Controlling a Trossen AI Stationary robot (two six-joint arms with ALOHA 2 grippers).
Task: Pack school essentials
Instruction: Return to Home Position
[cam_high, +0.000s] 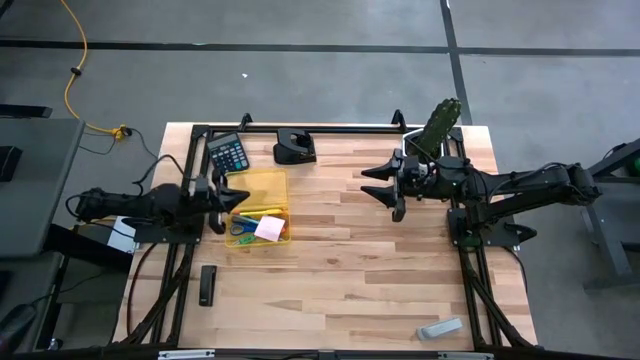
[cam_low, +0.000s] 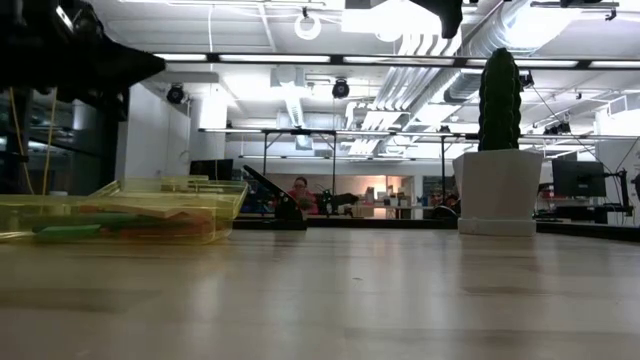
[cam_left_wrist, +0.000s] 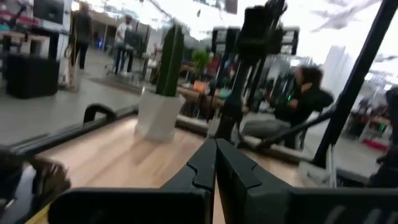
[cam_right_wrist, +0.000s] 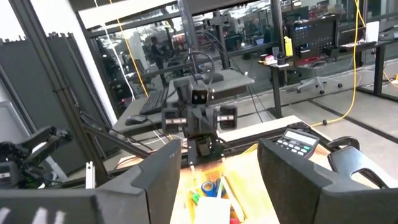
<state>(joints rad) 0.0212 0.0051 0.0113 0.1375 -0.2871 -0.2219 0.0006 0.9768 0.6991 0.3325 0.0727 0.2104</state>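
A clear yellow box (cam_high: 262, 183) stands on the table's left half and holds the school essentials: blue-handled scissors (cam_high: 240, 226), a pink note pad (cam_high: 268, 228) and thin pens (cam_high: 262, 213). The box (cam_low: 120, 208) also shows in the low view. My left gripper (cam_high: 243, 194) hangs shut and empty above the box's left rim, pointing toward the table's right; its fingers (cam_left_wrist: 205, 167) lie closed together. My right gripper (cam_high: 378, 190) stands open and empty above the table's middle right, facing the box (cam_right_wrist: 211, 194).
A calculator (cam_high: 228, 152) and a black stapler-like tool (cam_high: 295, 147) lie at the far edge. The cactus in a white pot (cam_low: 497, 150) stands far right. A black bar (cam_high: 208, 285) lies near left and a grey one (cam_high: 440, 327) near right. Bare wood lies between.
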